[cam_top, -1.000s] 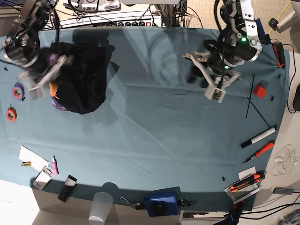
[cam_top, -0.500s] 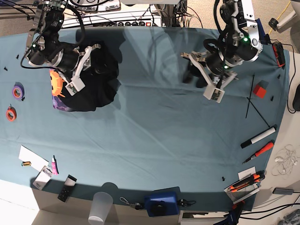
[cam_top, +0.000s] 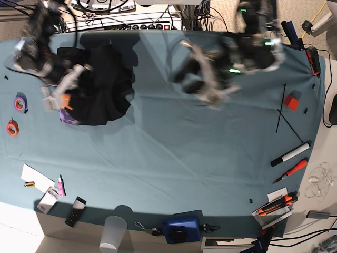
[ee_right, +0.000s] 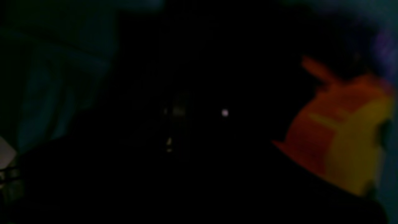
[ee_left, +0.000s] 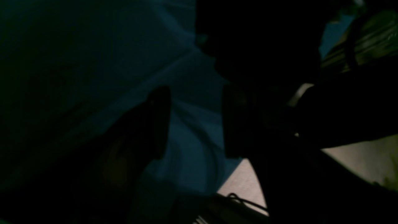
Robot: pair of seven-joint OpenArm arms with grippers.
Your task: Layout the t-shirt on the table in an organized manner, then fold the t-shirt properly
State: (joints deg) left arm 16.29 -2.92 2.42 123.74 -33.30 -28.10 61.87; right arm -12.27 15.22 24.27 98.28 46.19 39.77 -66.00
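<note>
Teal table (cam_top: 158, 158), left hand (cam_top: 202, 74) open, empty.

Both arms are black-bodied with pale grey, angular finger plates; the left claw (cam_top: 202, 74) arm shows green indicator lights (blurred), and black cables trail above the right claw (cam_top: 63, 87).

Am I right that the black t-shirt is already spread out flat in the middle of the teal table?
Not quite: the base view shows the t-shirt still bunched in a heap near the far corner of the table by the right hand, not flat in the middle.
</note>
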